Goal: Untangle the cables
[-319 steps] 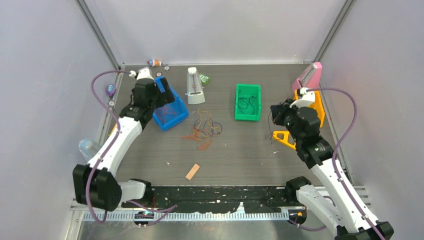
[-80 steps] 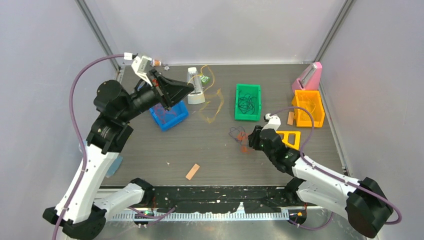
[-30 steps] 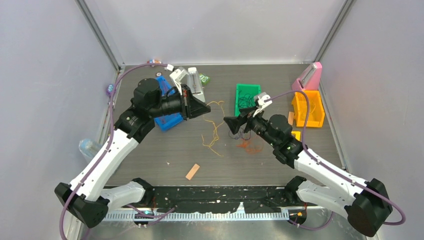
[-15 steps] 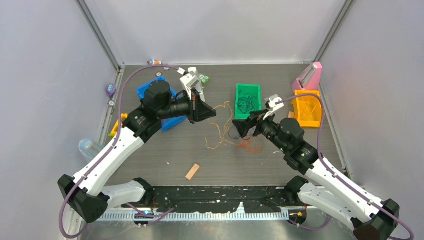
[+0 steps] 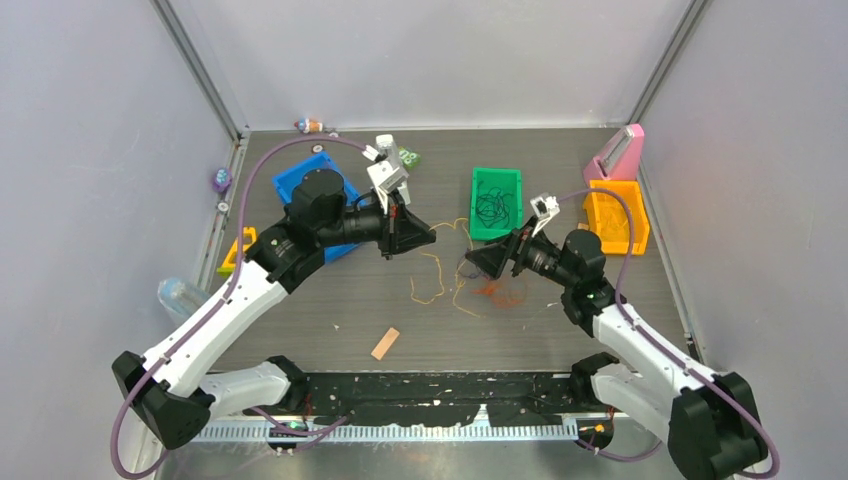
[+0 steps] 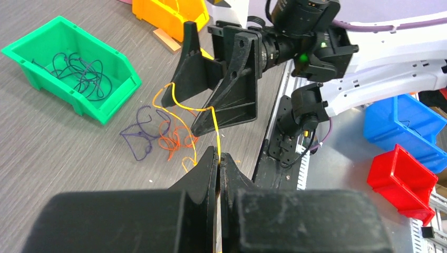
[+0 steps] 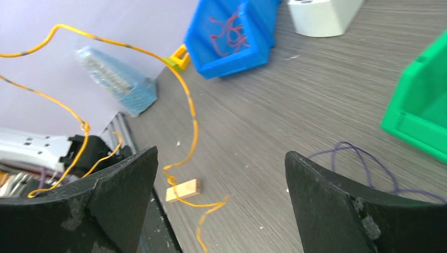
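My left gripper (image 5: 430, 240) is shut on the orange-yellow cable (image 5: 440, 283), which is pinched between its tips (image 6: 217, 157). The cable loops up toward the right gripper and trails down to the table. My right gripper (image 5: 478, 265) faces the left one, jaws wide open (image 7: 221, 152) and holding nothing. The yellow cable (image 7: 192, 118) hangs in front of it. Beneath it on the table lie a dark purple cable (image 6: 138, 138) and a red-orange cable (image 6: 174, 141). More dark cables (image 6: 79, 74) sit in the green bin (image 6: 31, 52).
A blue bin (image 7: 232, 31) holding red cables stands at the back left. An orange bin (image 5: 615, 215) and a pink object (image 5: 620, 155) are at the right. A wooden stick (image 5: 385, 343) lies near the front edge, and a plastic bottle (image 5: 178, 295) at the left edge.
The left gripper has moved right and toward the right gripper with the yellow cable. The right gripper has dropped lower over the purple and red cables.
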`<state>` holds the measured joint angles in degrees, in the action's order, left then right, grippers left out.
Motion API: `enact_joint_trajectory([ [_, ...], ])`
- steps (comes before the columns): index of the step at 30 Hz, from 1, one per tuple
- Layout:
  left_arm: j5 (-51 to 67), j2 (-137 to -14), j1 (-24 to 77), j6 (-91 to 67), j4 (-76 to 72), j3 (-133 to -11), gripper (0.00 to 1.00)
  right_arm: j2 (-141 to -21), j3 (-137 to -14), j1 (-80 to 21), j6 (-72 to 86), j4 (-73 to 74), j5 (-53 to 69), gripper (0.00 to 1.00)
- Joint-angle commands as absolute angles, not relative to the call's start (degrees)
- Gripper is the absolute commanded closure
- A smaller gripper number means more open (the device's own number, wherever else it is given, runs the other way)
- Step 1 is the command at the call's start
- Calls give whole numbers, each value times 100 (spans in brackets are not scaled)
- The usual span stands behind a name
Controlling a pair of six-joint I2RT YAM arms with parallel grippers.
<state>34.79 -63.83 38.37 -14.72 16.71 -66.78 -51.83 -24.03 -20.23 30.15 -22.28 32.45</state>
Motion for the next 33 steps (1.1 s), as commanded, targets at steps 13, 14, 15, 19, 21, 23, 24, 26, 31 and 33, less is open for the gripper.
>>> enact_joint_trajectory([
  [13, 3709, -6506, 4020, -1397, 1549, -7022, 100, -5783, -2490, -2461, 3625, -4762, 4016, 5],
  [14, 3709, -6524, 4029, -1392, 1547, -7029, 100, -5787, -2508, -2509, 3622, -4759, 3968, 5],
  [15, 3707, -6546, 4038, -1397, 1548, -7043, 100, -5797, -2511, -2529, 3626, -4767, 3935, 5],
  [19, 3710, -6604, 4078, -1402, 1552, -7088, 100, -5797, -2539, -2691, 3633, -4747, 3778, 5],
  [21, 3709, -6614, 4093, -1399, 1546, -7094, 100, -5832, -2587, -2821, 3616, -4695, 3754, 5],
  [23, 3681, -6618, 4103, -1398, 1538, -7089, 100, -5853, -2607, -2952, 3630, -4688, 3729, 5],
  [24, 3665, -6614, 4109, -1393, 1538, -7078, 100, -5849, -2599, -2988, 3634, -4686, 3692, 5],
  [26, 3618, -6611, 4113, -1389, 1538, -7061, 100, -5818, -2573, -3109, 3657, -4687, 3633, 5],
  [31, 3458, -6601, 4154, -1306, 1593, -6998, 100, -5616, -2482, -3325, 3781, -4615, 3455, 4],
  [33, 3370, -6593, 4197, -1242, 1640, -6962, 100, -5476, -2457, -3330, 3837, -4513, 3355, 3],
])
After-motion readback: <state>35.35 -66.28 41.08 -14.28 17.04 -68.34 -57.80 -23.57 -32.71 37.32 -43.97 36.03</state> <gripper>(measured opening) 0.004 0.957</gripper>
